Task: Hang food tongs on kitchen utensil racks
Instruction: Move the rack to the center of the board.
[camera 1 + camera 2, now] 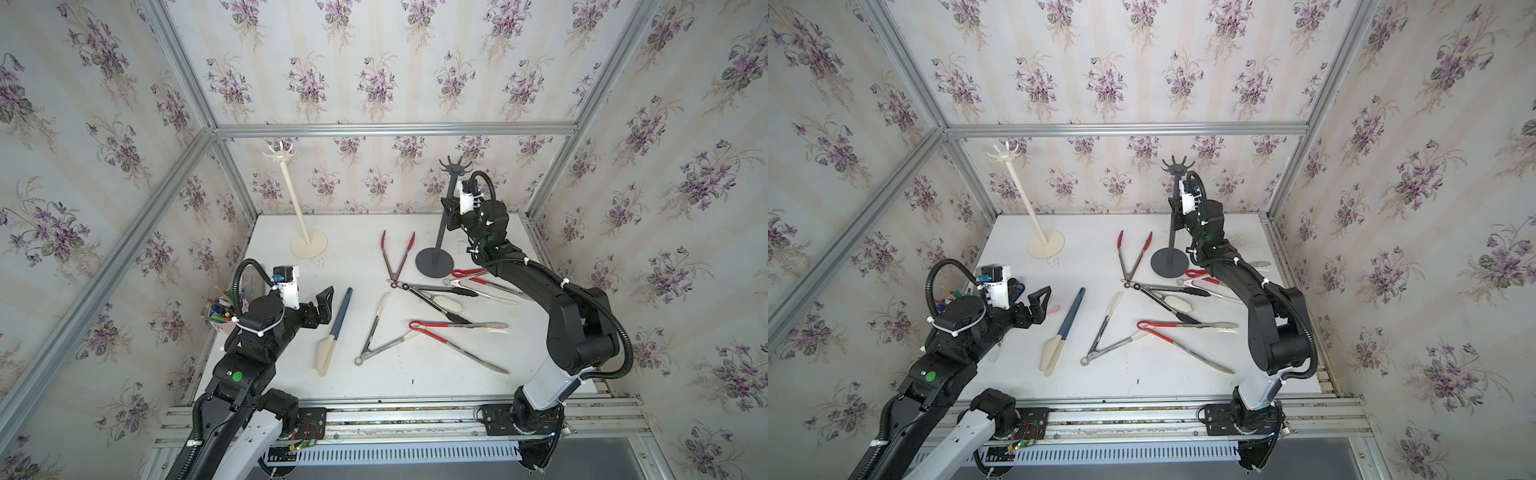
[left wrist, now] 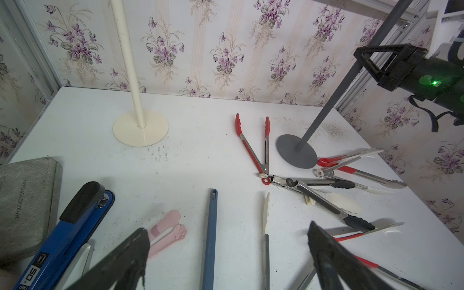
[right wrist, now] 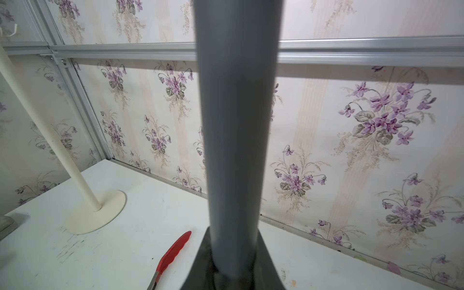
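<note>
left pincer (image 2: 227, 231) gapes wide. right pincer (image 1: 449, 214) grips dark grey rack (image 1: 439, 243) by its pole. two racks stand upright, hooks up; cream rack (image 1: 294, 199) well apart from it.

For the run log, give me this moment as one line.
right claw: shut on pole of grey rack | left claw: open, empty | tongs: on table, none hung

A cream-white rack (image 1: 297, 199) stands upright at the far left of the table (image 1: 353, 257). A dark grey rack (image 1: 440, 245) stands far right. Several tongs (image 1: 457, 325) lie scattered nearer.
</note>
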Motion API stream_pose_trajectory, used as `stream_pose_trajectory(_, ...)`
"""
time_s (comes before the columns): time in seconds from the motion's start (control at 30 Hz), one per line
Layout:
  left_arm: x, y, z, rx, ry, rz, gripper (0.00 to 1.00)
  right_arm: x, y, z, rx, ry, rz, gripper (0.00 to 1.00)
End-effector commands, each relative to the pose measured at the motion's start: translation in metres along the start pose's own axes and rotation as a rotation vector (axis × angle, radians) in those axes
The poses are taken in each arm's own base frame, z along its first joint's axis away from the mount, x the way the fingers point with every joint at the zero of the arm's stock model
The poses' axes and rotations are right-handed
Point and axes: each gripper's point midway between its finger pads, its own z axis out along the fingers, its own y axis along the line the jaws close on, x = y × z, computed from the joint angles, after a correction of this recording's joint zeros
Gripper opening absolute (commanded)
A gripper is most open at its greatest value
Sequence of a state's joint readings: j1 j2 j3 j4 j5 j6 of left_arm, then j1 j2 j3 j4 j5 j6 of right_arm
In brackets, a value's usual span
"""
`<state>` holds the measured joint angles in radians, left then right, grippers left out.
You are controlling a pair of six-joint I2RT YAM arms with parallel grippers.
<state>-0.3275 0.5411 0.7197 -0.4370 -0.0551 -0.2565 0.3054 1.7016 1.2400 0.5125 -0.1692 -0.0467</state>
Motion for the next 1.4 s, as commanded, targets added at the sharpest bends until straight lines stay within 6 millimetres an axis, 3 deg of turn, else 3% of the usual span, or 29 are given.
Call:
stream_pose_trajectory(0.0,-0.002,-0.001,-0.001,0.007,-0.013,-0.017,0.99,-0.043,0.012,-0.007,-0.019,-0.15,-0.019,0.0)
stream_pose_trajectory(0.33,0.0,-0.002,-0.001,0.017,-0.01,-0.025,0.99,-0.038,0.039,-0.008,-0.068,-0.153,-0.023,0.0)
stream_pose_trajectory(1.03,0.005,-0.002,-0.002,0.018,0.008,-0.044,0.99,-0.013,0.047,-0.012,-0.071,-0.094,-0.003,0.0)
stream_pose_trajectory(1.37,0.013,-0.003,0.003,0.024,0.035,-0.055,0.99,-0.004,0.044,-0.023,-0.046,-0.057,0.025,0.26)
